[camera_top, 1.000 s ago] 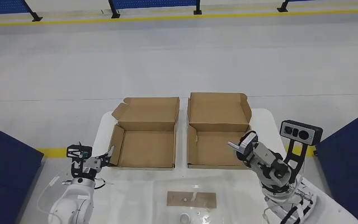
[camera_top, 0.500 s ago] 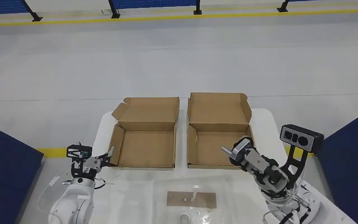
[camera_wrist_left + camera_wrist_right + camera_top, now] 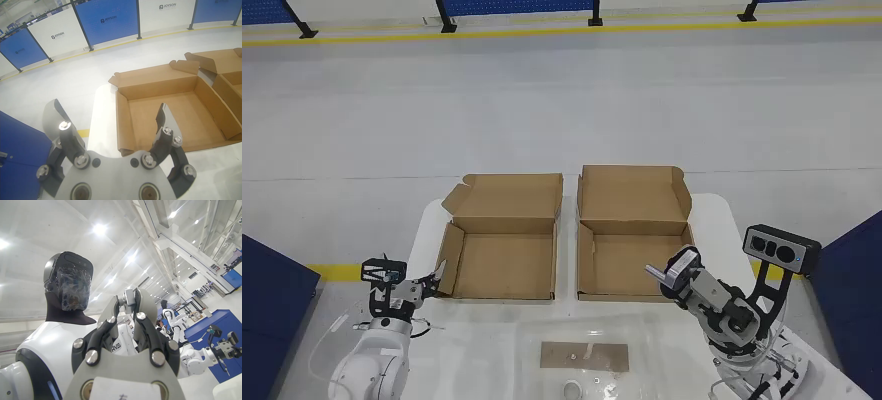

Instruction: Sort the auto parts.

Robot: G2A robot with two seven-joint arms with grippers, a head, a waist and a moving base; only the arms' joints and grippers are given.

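My right gripper (image 3: 126, 300) is shut on a small grey metal part (image 3: 129, 299), held up in the air and pointing back at the robot. From above, that gripper (image 3: 662, 272) hangs over the near right corner of the right cardboard box (image 3: 632, 232). My left gripper (image 3: 110, 106) stands open with nothing between its fingers, just outside the left wall of the left cardboard box (image 3: 206, 94). In the top view it (image 3: 433, 279) sits at the table's left edge beside that box (image 3: 507, 290). Both boxes look bare inside.
A clear plastic bin stands on the white table (image 3: 482, 340) in front of the boxes, with a brown card (image 3: 584, 355) and a small pale part (image 3: 572, 388) in it. Blue panels stand at both table sides.
The right gripper, still holding the metal part, has shifted slightly left and nearer, from over the right box's side wall toward its near corner. The left arm has not moved.
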